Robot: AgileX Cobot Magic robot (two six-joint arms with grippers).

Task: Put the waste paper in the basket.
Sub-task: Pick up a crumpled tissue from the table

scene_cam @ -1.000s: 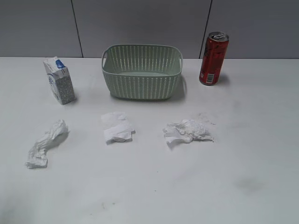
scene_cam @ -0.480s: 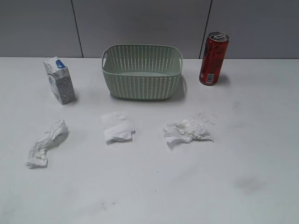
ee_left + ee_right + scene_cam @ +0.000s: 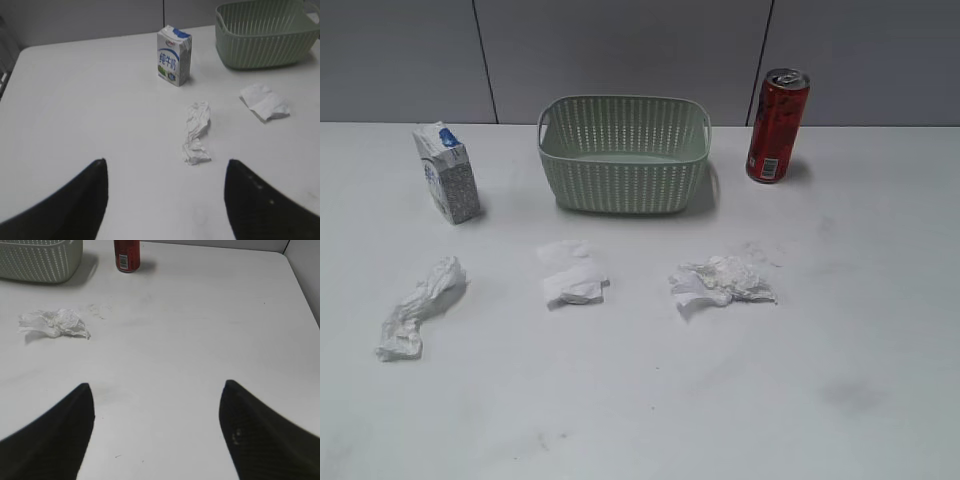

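Three white waste paper wads lie in a row on the white table: an elongated one [image 3: 418,307] at the left, a flatter one [image 3: 572,274] in the middle, a ragged one [image 3: 721,281] at the right. The pale green basket [image 3: 624,152] stands behind them and looks empty. Neither gripper shows in the exterior view. My left gripper [image 3: 165,167] is open and empty, with the elongated wad [image 3: 197,132] just ahead of it and the flatter wad [image 3: 264,101] further right. My right gripper [image 3: 156,389] is open and empty, the ragged wad [image 3: 54,323] ahead to its left.
A white-and-blue carton [image 3: 447,172] stands left of the basket; it also shows in the left wrist view [image 3: 174,55]. A red can [image 3: 777,125] stands right of the basket, and also shows in the right wrist view [image 3: 127,255]. The table's right edge [image 3: 302,285] is near.
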